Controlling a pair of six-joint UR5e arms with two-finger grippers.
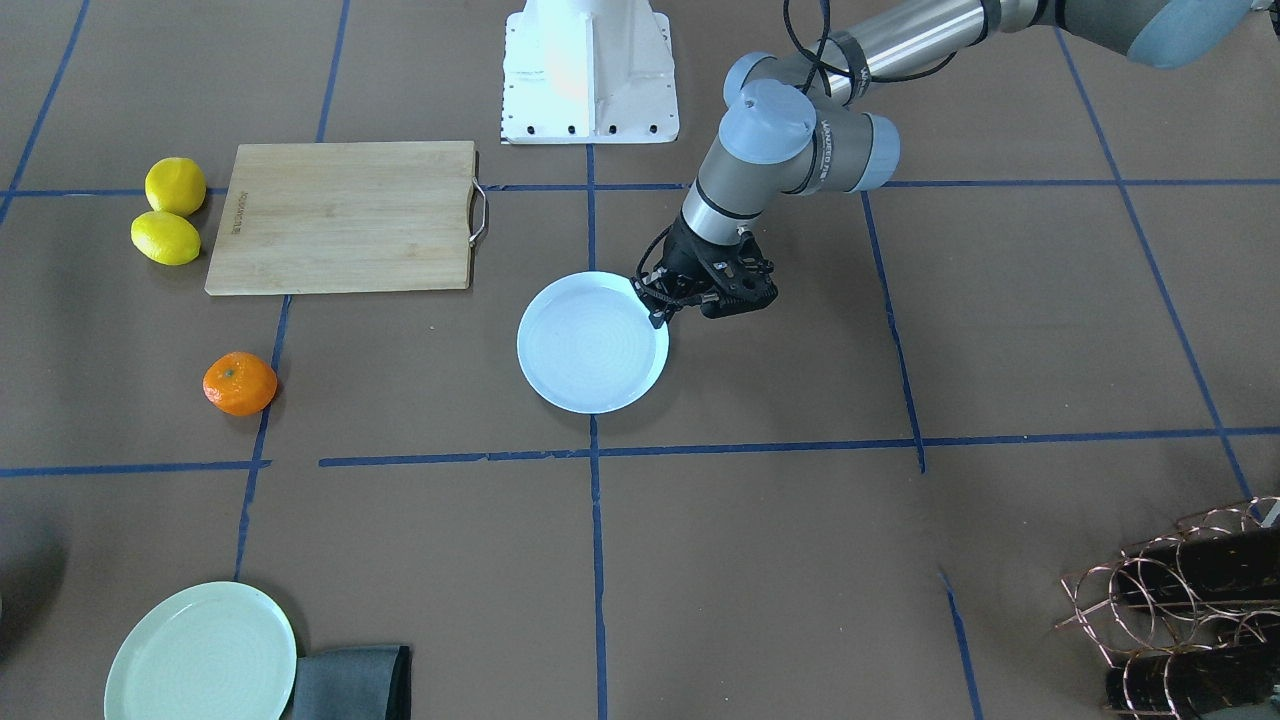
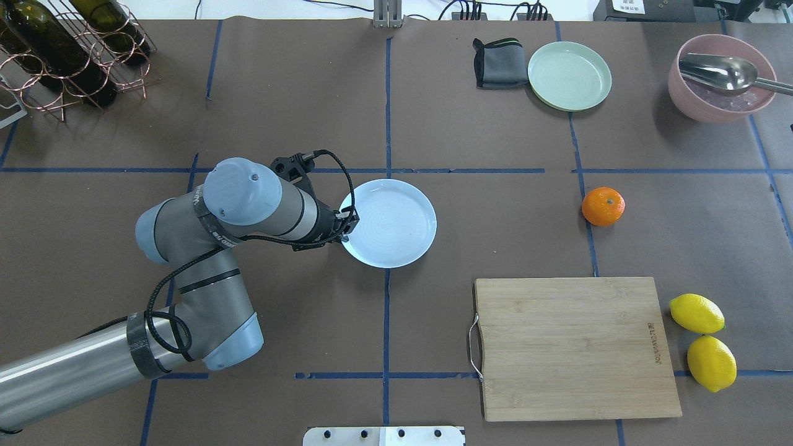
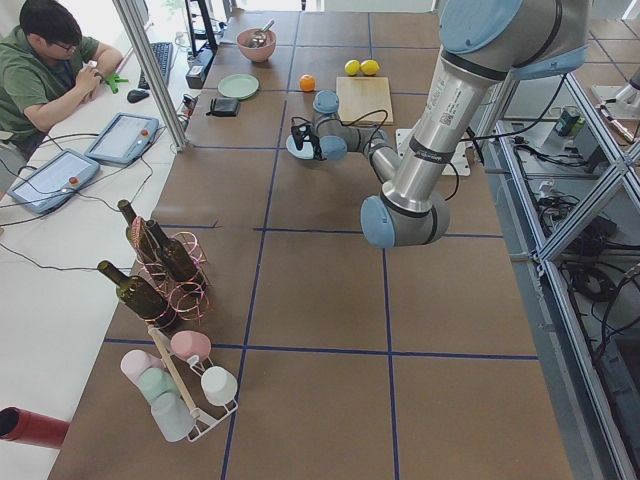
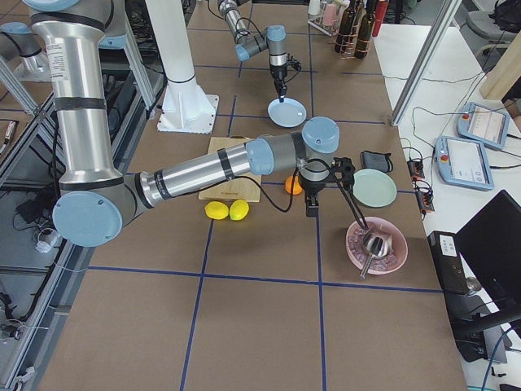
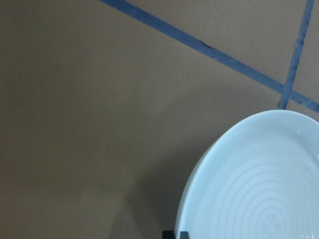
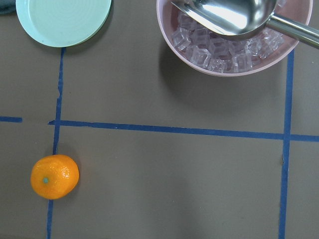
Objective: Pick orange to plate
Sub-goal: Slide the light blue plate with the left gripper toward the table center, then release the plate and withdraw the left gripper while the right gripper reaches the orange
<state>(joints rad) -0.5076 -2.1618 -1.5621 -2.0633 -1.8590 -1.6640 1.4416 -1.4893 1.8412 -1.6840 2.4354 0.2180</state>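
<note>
The orange (image 2: pixel 603 206) lies on the brown table by a blue tape line, well to the right of the pale bluish plate (image 2: pixel 388 223). My left gripper (image 2: pixel 344 232) is at the plate's left rim and looks shut on it. In the left wrist view its fingertips (image 5: pixel 175 234) are close together at the plate's (image 5: pixel 249 184) edge. My right gripper (image 4: pixel 313 199) shows only in the exterior right view, hanging above the table beside the orange (image 4: pixel 291 185); whether it is open or shut I cannot tell. The right wrist view has the orange (image 6: pixel 55 177) at lower left.
A pale green plate (image 2: pixel 569 75) and a grey cloth (image 2: pixel 495 63) lie at the far side. A pink bowl (image 2: pixel 720 77) holds ice and a metal spoon. The wooden cutting board (image 2: pixel 573 347) and two lemons (image 2: pixel 696 313) are near right. A wine rack (image 2: pixel 68 49) stands far left.
</note>
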